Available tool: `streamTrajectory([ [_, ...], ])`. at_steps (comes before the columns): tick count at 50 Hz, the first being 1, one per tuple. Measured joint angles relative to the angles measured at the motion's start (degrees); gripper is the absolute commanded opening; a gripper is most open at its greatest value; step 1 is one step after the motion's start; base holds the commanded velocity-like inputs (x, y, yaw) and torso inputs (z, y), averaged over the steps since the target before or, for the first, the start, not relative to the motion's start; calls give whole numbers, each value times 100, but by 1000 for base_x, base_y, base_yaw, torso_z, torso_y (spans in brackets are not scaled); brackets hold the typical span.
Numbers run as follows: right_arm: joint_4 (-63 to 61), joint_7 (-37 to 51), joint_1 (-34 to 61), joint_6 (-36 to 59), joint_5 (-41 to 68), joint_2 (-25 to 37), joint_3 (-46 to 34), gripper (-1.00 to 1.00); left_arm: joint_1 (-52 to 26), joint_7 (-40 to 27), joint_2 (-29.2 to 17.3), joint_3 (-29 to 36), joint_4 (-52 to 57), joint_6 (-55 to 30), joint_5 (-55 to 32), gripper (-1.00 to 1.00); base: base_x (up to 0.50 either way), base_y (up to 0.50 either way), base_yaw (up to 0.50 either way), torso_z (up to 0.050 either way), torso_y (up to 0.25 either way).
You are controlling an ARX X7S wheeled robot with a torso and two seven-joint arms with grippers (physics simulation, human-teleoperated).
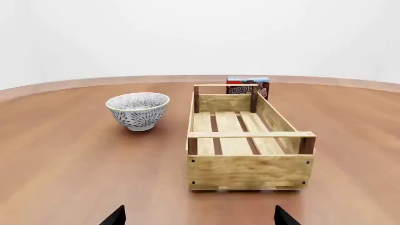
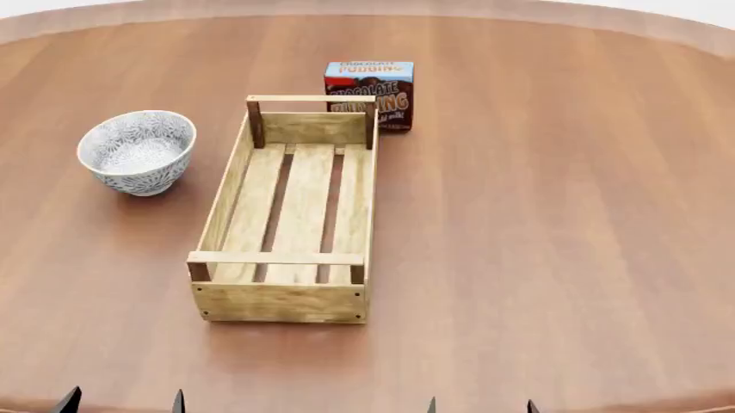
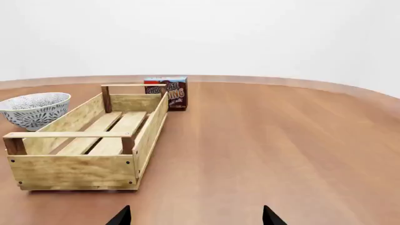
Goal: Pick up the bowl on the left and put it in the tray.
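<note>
Bowl: the round, deep white ceramic bowl with fine grey-blue floral pattern (image 2: 137, 151) stands upright on the brown wooden table (image 2: 552, 224), on my left, beside the far half of the crate with a clear strip of table between them. It looks empty.

Tray: the long rectangular light-wood crate with slatted bottom and dark corner posts (image 2: 293, 211) lies lengthwise away from me, nothing inside it. A small brown chocolate pudding box (image 2: 370, 93) stands at its far end, close enough that I cannot tell whether they touch.

Left gripper: I see only the two dark fingertips (image 2: 123, 401) at the near table edge, spread well apart and holding nothing. It is well short of the bowl.

Right gripper: its tips (image 2: 480, 405) also stand wide apart and empty, on the other side of the crate; I judge it has no part in this step.

Step in hand: the reach has not begun, as I read it.

How I would do it: bring the left arm forward, outboard of the crate wall, come down over the bowl's near rim with one finger inside and one outside, and close firmly on the wall.

Watch for: glazed ceramic may slip or tip under a one-sided pinch, so I would lift level and clear the crate's side wall before lowering onto the slats.
</note>
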State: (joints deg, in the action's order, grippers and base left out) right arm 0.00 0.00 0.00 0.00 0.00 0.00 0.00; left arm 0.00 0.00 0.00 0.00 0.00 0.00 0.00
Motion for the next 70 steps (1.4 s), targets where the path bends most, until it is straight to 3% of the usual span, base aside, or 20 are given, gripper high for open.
streamTrajectory([
  [26, 28, 430, 48, 43, 356, 292, -306, 100, -41, -461, -307, 355, 57, -133, -128, 100, 0, 8, 0, 0, 0],
  [70, 58, 796, 43, -113, 765, 581, -611, 100, -21, -798, -642, 787, -9, 62, -308, 100, 0, 500, 0, 0, 0],
])
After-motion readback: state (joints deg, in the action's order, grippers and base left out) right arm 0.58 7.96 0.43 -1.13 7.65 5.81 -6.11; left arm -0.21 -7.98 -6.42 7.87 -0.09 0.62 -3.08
